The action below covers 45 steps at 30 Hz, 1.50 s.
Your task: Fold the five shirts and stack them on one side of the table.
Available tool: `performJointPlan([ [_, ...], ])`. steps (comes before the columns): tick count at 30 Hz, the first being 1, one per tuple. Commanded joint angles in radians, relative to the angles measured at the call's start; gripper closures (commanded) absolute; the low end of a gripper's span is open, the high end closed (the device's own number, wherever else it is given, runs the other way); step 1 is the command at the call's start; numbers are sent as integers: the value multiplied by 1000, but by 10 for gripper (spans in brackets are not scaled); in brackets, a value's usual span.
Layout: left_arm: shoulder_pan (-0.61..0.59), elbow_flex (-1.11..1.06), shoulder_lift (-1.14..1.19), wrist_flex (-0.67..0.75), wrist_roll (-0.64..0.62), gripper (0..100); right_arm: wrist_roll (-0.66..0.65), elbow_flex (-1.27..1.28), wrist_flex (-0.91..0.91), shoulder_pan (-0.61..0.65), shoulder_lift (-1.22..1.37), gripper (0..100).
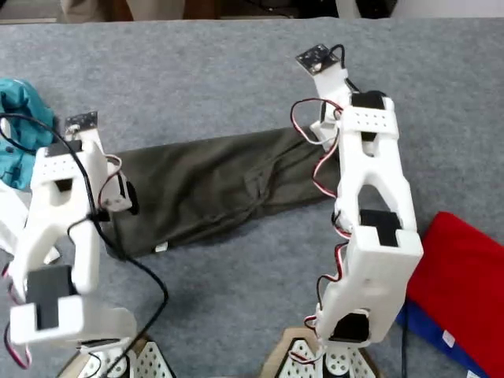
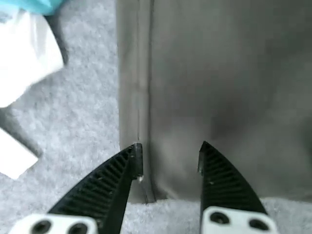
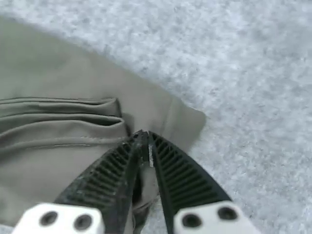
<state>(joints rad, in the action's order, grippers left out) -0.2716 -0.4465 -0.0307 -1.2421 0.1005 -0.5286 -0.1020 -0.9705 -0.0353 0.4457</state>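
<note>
1. Olive shirt point(image 1: 213, 189) lies folded into a long band across the middle of the grey tabletop point(image 1: 197, 71), between the two arms.
2. Left gripper point(image 2: 170, 146) hangs over the band's end nearer the tabletop's left edge. Its jaws stand apart, one at the hemmed edge and one over plain cloth, and hold nothing.
3. Right gripper point(image 3: 145, 134) is at the band's opposite end, with its jaws closed and pinching a fold of the olive shirt just beside the pleated layers.
4. Red shirt point(image 1: 465, 276) lies folded at the tabletop's right edge, on top of a blue shirt point(image 1: 417, 323).
5. Teal shirt point(image 1: 20, 102) sits bunched at the left edge.
</note>
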Motion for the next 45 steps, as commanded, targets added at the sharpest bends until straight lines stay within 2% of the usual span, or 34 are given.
performJointPlan([
  [1, -58, 163, 64, 6, 54, 805, 3, 42, 58, -18, -90, 990],
  [6, -110, 275, 140, 3, 92, 805, 2, 91, 107, -18, -128, 990],
  [16, -80, 285, 265, -11, 87, 805, 0, 94, 114, -18, -125, 990],
  [22, -83, 287, 311, -5, 8, 810, -17, 96, 114, -18, -125, 990],
  [27, -71, 287, 375, -2, -61, 866, -17, 96, 114, -18, -125, 990],
  [36, -63, 336, 455, -5, -61, 981, -17, 96, 114, -18, -125, 990],
  [38, -40, 361, 446, -32, -60, 981, -20, 97, 112, -15, -125, 990],
  [42, 0, 551, 455, -198, -58, 982, -6, 91, 115, -25, -131, 988],
  [45, -14, 706, 455, -295, -49, 982, 92, 88, 172, -77, -134, 987],
])
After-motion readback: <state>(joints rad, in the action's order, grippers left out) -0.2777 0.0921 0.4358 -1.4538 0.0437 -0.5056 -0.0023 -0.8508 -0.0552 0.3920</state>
